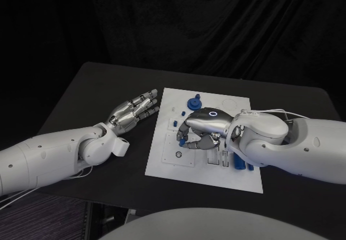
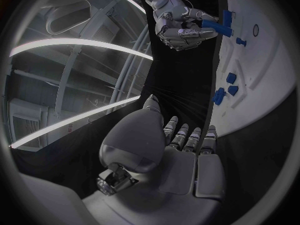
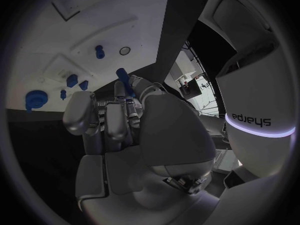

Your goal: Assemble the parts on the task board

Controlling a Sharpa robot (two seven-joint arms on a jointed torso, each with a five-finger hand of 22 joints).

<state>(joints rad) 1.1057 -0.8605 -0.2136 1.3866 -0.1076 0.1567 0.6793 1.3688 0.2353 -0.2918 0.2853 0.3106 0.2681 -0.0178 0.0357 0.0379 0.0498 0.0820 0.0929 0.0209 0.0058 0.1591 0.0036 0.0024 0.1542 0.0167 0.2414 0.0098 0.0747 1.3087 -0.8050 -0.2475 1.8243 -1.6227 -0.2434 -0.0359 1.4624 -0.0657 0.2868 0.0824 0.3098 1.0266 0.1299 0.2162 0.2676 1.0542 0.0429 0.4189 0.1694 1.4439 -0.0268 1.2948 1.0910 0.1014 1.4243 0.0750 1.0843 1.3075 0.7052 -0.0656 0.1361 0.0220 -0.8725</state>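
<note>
Over the middle of the white rectangular task board (image 1: 204, 172), the right silver hand (image 1: 200, 131) hovers palm down with its fingers curled around a slim blue peg-like part (image 3: 124, 80); the right wrist view shows that peg rising from between the fingertips, and the left wrist view shows a blue piece pinched in the same hand from the other side. Just off the board's left edge, above the black table (image 1: 94, 85), the left silver hand (image 1: 134, 111) hovers open, holding nothing, with its fingers straight and side by side, their tips pointing toward the board. Near the board's far edge stands one round blue knob-shaped part (image 1: 193, 103), and near its near right corner stand two upright blue pegs (image 1: 238, 163) behind the right wrist. The left wrist view also shows three small blue blocks (image 2: 230, 78) set in the board's recesses, which the head view shows beside the right hand.
</note>
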